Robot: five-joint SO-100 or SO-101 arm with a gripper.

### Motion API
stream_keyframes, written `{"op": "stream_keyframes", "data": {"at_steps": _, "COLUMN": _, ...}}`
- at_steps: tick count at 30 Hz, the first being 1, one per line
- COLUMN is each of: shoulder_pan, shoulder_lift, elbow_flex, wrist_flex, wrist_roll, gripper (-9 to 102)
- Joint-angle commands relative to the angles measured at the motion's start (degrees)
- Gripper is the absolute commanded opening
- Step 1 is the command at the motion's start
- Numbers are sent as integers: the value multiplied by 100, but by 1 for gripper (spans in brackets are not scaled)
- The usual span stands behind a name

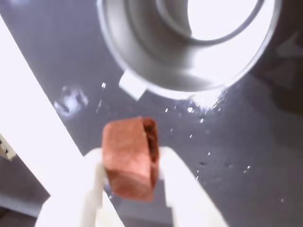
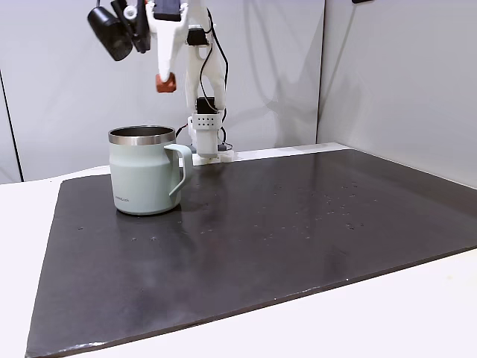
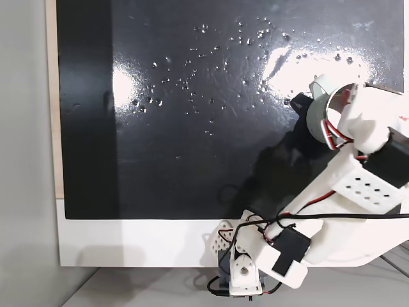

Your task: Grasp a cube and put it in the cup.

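Pinched between the claw (image 1: 130, 182) fingers above the cup (image 1: 189, 45), the cube (image 1: 129, 158) appears light, rigid, securely held by opposite faces.

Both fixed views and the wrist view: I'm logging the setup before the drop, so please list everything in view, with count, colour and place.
cube: one, reddish-brown, held in the air above and slightly right of the cup in a fixed view.
cup: one, pale mint-green with steel rim, standing upright at the mat's left in a fixed view.
mat: one, black, covering most of the table.
table: one, white, under the mat.
arm: one, white, base behind the mat.
gripper: one, white, shut on the cube.
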Motion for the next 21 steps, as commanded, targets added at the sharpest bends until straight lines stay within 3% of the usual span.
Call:
{"op": "stream_keyframes", "data": {"at_steps": 1, "shoulder_pan": 264, "shoulder_lift": -97, "elbow_flex": -281, "wrist_flex": 0, "wrist_roll": -246, "gripper": 2}}
{"op": "stream_keyframes", "data": {"at_steps": 17, "shoulder_pan": 527, "shoulder_lift": -343, "elbow_flex": 334, "wrist_flex": 0, "wrist_roll": -1116, "gripper": 1}}
{"op": "stream_keyframes", "data": {"at_steps": 21, "shoulder_pan": 554, "shoulder_lift": -141, "elbow_flex": 562, "wrist_flex": 0, "wrist_roll": -1239, "gripper": 9}}
